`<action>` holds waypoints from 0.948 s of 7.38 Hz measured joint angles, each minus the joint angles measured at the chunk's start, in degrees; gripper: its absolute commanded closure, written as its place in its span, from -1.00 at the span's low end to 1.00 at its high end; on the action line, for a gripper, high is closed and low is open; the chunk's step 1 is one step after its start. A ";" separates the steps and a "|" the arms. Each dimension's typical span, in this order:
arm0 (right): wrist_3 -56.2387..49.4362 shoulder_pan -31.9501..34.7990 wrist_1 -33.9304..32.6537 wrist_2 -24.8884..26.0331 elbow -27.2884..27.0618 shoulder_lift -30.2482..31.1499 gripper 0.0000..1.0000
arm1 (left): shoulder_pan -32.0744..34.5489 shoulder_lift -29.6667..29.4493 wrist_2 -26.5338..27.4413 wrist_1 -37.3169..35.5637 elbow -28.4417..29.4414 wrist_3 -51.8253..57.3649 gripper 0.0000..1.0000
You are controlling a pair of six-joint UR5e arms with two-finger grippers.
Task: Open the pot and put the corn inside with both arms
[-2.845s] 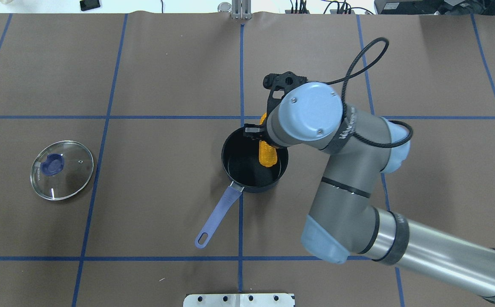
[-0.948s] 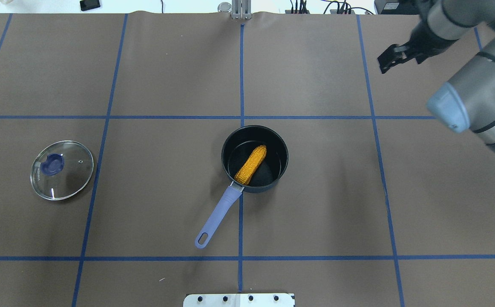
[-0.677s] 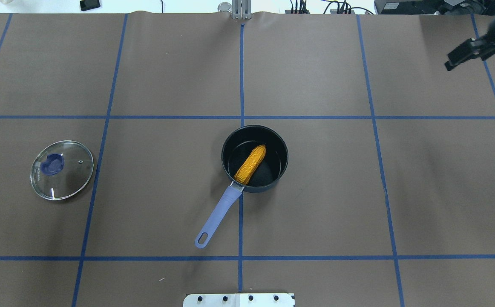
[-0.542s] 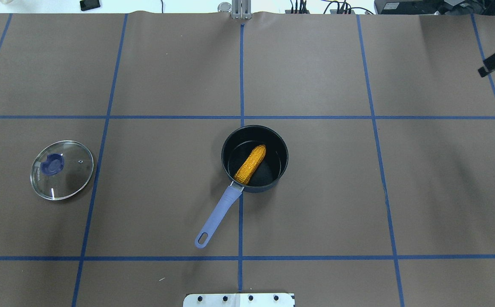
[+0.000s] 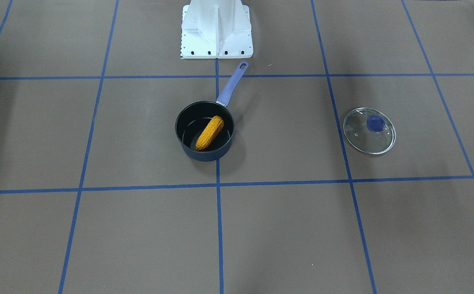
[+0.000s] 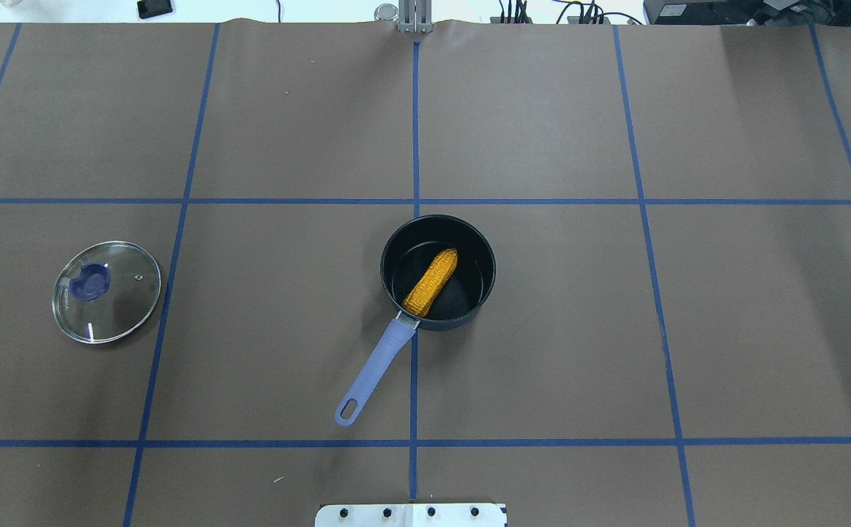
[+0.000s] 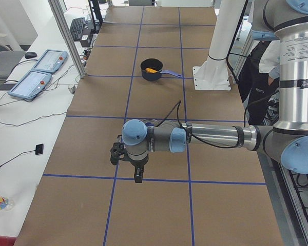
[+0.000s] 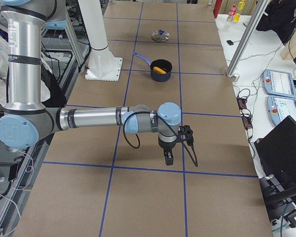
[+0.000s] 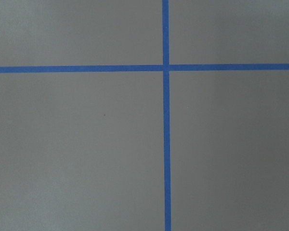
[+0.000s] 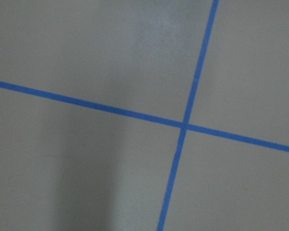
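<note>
While the lid [image 5: 368, 132] lies well apart, corn [image 5: 209, 132] inside the pot [image 5: 206, 156], both jaws' state impossible to tell.

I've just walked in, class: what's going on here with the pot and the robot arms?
Nothing is being handled right now. The corn lies inside the open pot, and the glass lid rests flat on the table, apart from it. The left tool and the right tool each hang over bare table, far from the pot.
</note>
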State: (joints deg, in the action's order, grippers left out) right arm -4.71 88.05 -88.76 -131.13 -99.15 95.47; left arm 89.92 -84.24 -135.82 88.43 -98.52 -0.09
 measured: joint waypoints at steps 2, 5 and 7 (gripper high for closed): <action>-0.48 1.43 1.35 0.10 0.17 1.62 -1.00 | 0.04 0.09 0.03 -0.01 0.19 0.00 -0.96; -0.32 1.75 2.97 0.34 0.88 2.00 -1.00 | -0.01 1.27 0.03 0.06 0.04 0.00 -0.96; -0.34 1.77 3.06 0.35 1.06 2.03 -1.00 | -0.01 1.49 0.03 0.06 0.02 0.00 -0.96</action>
State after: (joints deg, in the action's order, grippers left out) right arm -5.05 89.82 -85.70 -130.78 -98.09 97.49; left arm 89.91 -82.75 -135.79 88.49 -98.50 -0.09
